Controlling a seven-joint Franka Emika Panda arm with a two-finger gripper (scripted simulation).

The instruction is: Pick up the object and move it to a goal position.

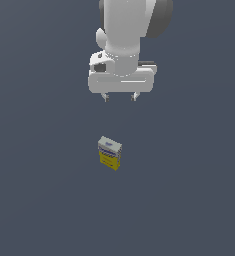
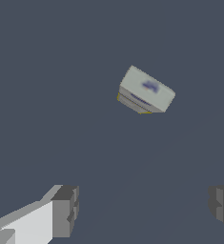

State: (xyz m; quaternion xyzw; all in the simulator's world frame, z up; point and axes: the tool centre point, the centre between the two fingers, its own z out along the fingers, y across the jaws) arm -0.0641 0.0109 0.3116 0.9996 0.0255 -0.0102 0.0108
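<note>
You have one small rectangular carton (image 1: 110, 153), pale grey-white on top with blue print and yellow below, near the centre of the exterior frame. You have one white robot arm with one white two-fingered gripper (image 1: 120, 97) in that frame's upper middle. Its two grey fingertips (image 2: 66, 210) show in the wrist view.

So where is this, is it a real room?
Probably not: it looks like a computer-made test space. The floor is one flat grey-blue surface with no walls or furniture, and only a robot gripper and a small carton are there.
</note>
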